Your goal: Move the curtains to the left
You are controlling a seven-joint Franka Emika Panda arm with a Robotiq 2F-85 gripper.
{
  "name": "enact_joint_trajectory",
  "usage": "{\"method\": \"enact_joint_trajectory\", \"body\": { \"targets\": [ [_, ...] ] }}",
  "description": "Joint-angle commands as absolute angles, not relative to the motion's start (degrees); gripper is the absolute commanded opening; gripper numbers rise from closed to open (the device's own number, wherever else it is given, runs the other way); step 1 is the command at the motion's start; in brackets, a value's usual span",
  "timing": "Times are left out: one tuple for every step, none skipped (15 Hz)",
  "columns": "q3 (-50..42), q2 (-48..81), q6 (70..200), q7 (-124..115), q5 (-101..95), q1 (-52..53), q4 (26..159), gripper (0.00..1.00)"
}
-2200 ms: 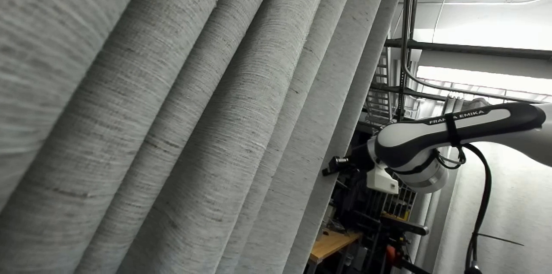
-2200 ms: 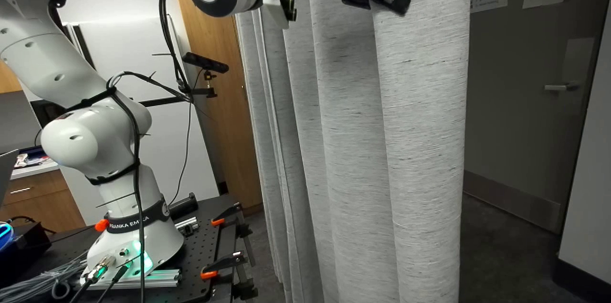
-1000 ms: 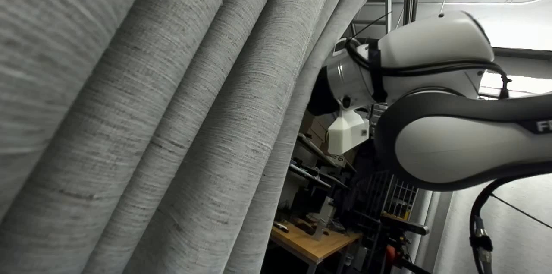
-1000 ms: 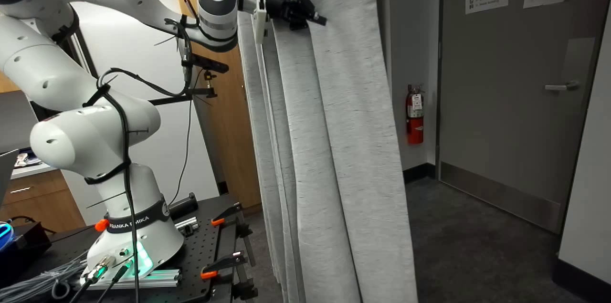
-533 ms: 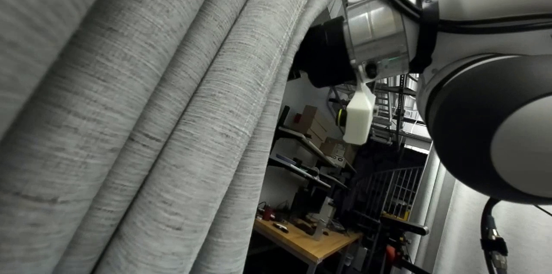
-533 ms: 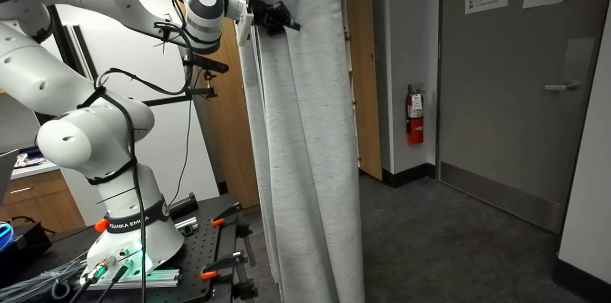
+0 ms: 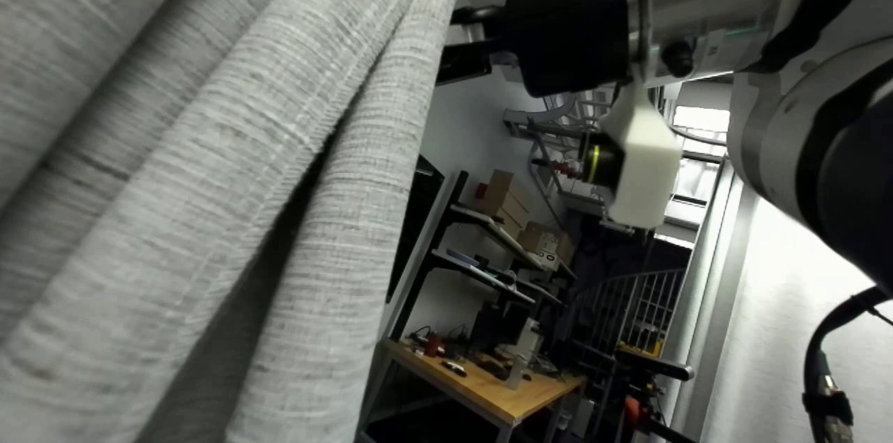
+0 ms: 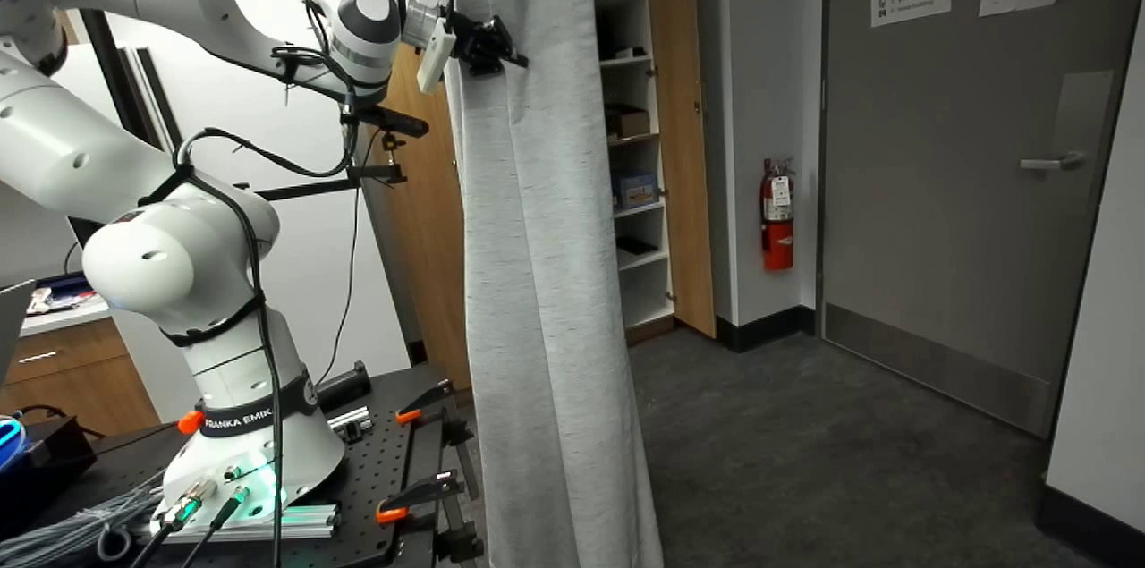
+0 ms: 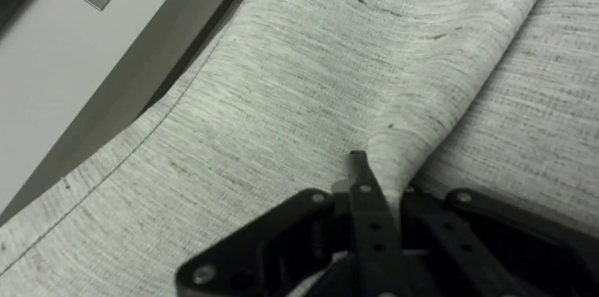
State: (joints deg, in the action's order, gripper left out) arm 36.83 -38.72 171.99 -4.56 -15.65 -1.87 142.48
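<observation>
The curtains [image 8: 546,282], light-grey woven cloth in long folds, hang in the middle of an exterior view. They fill the left part of the picture in an exterior view [image 7: 335,220]. My gripper [image 9: 390,180] is shut on a fold of the curtains in the wrist view; the fold runs between its black fingers [image 9: 369,194], and the tip on the right is hidden behind cloth. In an exterior view my gripper [image 8: 516,58] is at the upper part of the cloth, left of its free edge. In an exterior view its fingers [image 7: 466,61] pass behind the cloth edge.
Right of the curtains stand an open cabinet [image 8: 637,192] with shelves, a fire extinguisher [image 8: 777,215] and a grey door [image 8: 948,192]. The robot stands on a black table [image 8: 385,425] with clamps. A wooden desk [image 7: 502,394] and wall shelves [image 7: 481,275] show behind the cloth.
My gripper has moved left in an exterior view with the fold held. The curtains' free edge has shifted left in both exterior views, bunching the cloth and uncovering the cabinet, extinguisher and desk.
</observation>
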Motion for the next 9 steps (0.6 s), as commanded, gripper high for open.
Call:
{"method": "enact_joint_trajectory", "body": {
  "targets": [
    [41.50,-36.51,170.96,-5.41,-15.16,3.48,145.24,0.00],
    [42.15,-36.63,170.95,-5.42,-15.08,4.07,144.98,0.00],
    [42.65,-36.88,171.08,-5.37,-15.04,4.60,144.76,0.00],
    [43.05,-37.07,171.00,-5.35,-14.97,5.17,144.57,0.00],
    [43.47,-37.16,171.11,-5.30,-14.91,5.83,144.58,0.00],
    [44.17,-37.11,171.16,-5.27,-14.89,6.47,144.71,0.00],
    [44.93,-37.08,171.24,-5.23,-14.88,7.09,144.84,0.00],
    [45.48,-37.32,171.41,-5.16,-14.89,7.50,144.80,0.00],
    [45.86,-37.57,171.64,-5.04,-15.03,7.67,144.83,0.00]
  ]
}}
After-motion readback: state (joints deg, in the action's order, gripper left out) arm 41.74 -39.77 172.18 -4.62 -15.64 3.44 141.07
